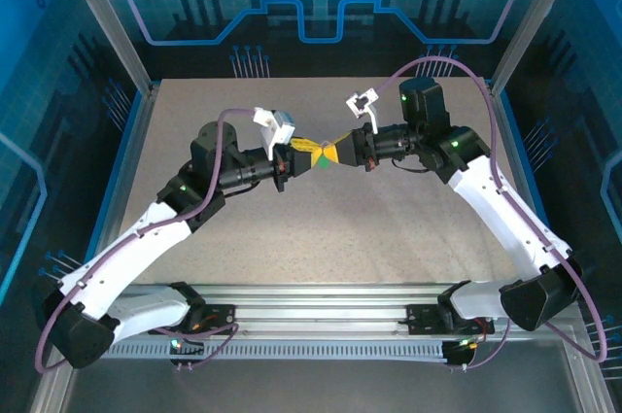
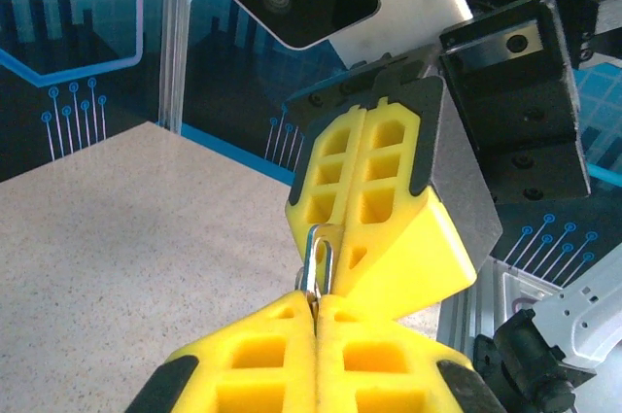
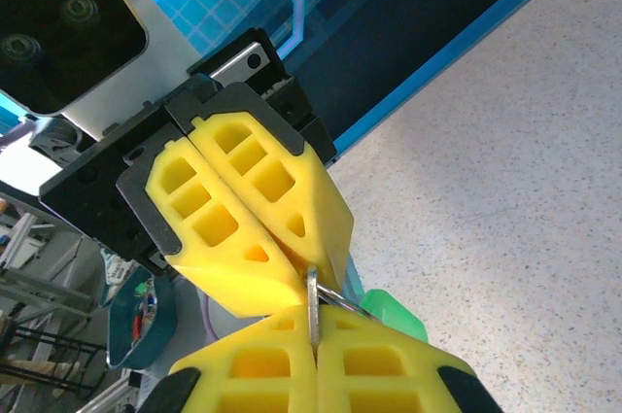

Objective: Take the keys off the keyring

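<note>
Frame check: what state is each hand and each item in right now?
left hand: shut, pinching one end of the keyring.
right hand: shut on the keyring's other end, tip to tip with the left hand.
keyring: held in the air between both hands, above the table.
green piece: beside the ring under the hands, partly hidden; key or tag, cannot tell.

High camera, two facing wrist cameras.
The top view looks down from behind the arm bases (image 1: 76, 327) onto the speckled beige tabletop (image 1: 330, 238); each wrist view peers closely along yellow ribbed fingers (image 2: 262, 360) toward the other, sharing the small silver ring (image 2: 318, 256).
</note>
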### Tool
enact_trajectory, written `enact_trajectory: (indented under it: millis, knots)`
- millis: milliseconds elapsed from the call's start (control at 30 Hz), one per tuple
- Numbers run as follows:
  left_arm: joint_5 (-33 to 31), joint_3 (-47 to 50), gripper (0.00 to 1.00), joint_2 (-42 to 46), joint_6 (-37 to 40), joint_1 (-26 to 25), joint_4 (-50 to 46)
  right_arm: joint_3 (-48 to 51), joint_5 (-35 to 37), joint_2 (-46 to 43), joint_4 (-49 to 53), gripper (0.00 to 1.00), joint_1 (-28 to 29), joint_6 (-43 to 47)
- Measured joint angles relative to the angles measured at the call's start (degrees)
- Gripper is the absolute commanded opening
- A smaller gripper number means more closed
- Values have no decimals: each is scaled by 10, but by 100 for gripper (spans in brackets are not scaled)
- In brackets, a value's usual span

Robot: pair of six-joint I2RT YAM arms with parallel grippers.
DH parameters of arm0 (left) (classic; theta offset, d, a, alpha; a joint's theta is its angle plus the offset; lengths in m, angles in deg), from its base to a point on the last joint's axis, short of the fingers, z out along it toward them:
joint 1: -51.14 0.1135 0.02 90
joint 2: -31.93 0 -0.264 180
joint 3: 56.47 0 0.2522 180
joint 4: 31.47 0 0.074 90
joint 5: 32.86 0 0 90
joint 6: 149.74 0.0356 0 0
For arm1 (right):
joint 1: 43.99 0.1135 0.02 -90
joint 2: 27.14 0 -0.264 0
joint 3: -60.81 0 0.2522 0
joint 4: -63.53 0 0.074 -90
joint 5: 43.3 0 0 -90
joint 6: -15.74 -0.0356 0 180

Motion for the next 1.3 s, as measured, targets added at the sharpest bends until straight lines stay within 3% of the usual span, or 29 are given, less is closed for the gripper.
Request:
enact_trajectory:
  millis: [533,1133,1233,1300]
  knots:
    - [-2,74,0,50,14,-2,99,27,-45,8,-61,0,-2,-57]
    - [-8,165,0,85,13,-19,144,24,-34,9,-58,0,-11,-60]
    - [-9,165,13,85,14,-19,146,24,-32,9,-58,0,-11,-60]
    - [-13,165,28,85,13,-19,146,24,-31,9,-58,0,-11,-60]
